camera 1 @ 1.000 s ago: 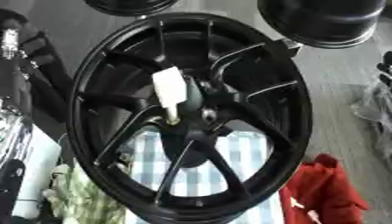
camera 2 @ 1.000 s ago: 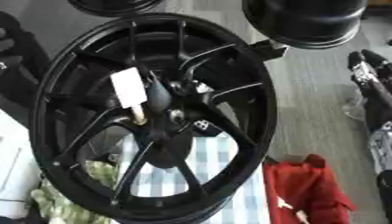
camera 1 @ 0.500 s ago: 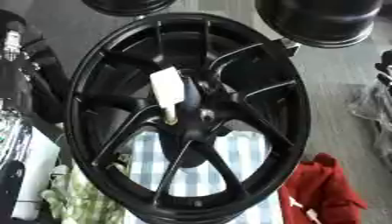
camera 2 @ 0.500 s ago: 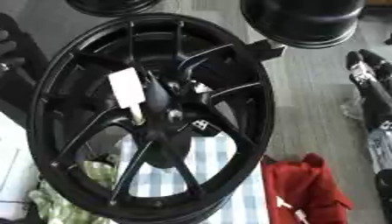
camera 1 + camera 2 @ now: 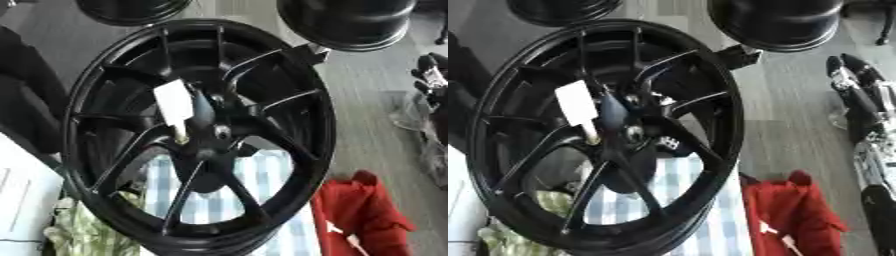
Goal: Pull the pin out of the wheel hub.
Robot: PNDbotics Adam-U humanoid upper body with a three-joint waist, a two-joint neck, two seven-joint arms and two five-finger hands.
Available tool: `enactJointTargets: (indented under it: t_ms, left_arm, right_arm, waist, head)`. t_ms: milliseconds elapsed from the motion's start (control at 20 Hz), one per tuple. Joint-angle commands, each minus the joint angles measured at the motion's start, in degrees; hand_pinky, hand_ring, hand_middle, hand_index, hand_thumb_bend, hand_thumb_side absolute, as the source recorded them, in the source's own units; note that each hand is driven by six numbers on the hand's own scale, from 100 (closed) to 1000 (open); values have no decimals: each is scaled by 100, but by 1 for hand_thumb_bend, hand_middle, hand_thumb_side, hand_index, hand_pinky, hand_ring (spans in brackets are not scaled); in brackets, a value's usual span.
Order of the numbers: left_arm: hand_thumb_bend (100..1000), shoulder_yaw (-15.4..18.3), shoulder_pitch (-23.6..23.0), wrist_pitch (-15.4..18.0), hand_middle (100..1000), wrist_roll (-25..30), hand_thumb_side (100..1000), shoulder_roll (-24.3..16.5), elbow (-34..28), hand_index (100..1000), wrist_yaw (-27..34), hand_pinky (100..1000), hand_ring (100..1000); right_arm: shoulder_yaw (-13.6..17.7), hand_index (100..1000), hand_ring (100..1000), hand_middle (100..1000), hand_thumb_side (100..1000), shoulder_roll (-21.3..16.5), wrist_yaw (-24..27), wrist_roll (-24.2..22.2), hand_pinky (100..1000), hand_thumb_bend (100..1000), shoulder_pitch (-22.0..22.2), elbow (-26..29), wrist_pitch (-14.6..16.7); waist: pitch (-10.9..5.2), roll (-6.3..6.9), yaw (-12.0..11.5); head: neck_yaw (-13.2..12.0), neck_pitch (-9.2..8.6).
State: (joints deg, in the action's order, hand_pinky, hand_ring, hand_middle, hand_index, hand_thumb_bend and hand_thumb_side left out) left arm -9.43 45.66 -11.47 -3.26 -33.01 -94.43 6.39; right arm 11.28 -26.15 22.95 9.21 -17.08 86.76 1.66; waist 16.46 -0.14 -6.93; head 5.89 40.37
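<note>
A large black spoked wheel lies flat, face up, and fills the middle of both views. At its hub a white flat tag with a short pale stem, the pin, sticks out toward me, left of the hub's centre. No hand touches the pin or the wheel. My right hand, black with silver parts, hangs at the right edge, well clear of the rim, its fingers fairly straight and holding nothing. A dark mass lies along the left edge; I make out no left hand there.
Two more black rims lie beyond the wheel at the top. A blue-and-white checked cloth shows through the spokes. A red cloth lies lower right, a green patterned cloth lower left, and a white panel at the left edge.
The whole picture has shifted and tilted a little, so the camera moved. The pin stays in the hub and no hand has come nearer.
</note>
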Motion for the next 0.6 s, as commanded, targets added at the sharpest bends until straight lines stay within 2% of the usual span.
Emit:
enactJointTargets:
  t_ms: [50,300,500,600]
  left_arm:
    - [163,-404,400,-288,776,275,655,-634,-157,831,-95,747,812]
    - [231,-1152,938,-758,785,747,625,-1401,-604,837,-1,772,818]
    - [310,-1556,1126,-1137,797,1127,611,-1983,-1090,841,110,803,829]
    - [341,-1727,1196,-1333,798,1322,581,-2116,-1284,836,96,813,831]
  right_arm:
    - [57,826,849,885,382,-254,-33,17,954,344,-9,52,-14]
    - [54,826,849,884,384,-319,-70,19,953,343,51,35,-24]
    - [33,826,848,883,384,-349,-89,6,953,342,54,33,-33]
    - [26,826,848,883,384,-360,-94,2,953,342,53,33,-38]
  waist:
    - [-155,38,-27]
    - [-179,109,-71]
    - [-189,162,-45]
    - [-194,184,-36]
  head:
    - [69,42]
    - [144,72]
    - [125,90]
    - [113,97]
